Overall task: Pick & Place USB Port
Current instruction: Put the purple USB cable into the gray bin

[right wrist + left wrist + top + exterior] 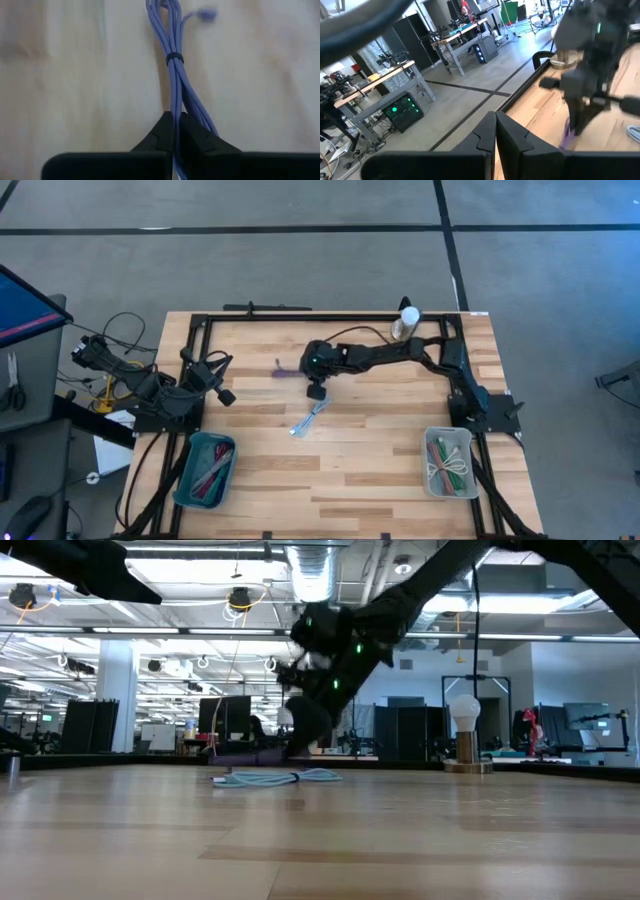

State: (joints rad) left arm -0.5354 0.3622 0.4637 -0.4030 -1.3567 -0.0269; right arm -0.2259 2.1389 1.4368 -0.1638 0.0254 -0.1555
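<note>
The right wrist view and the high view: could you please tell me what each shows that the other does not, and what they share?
Only the right wrist view shows the right claw shut on the purple cable bundle, and the dark tie around that bundle.

Only the high view shows the light blue cable lying loose, the teal bin and the grey bin holding cables, the light bulb on its stand, and the left claw waiting at the table's left edge.

Both show the purple cable bundle on the wooden table at the right claw.
</note>
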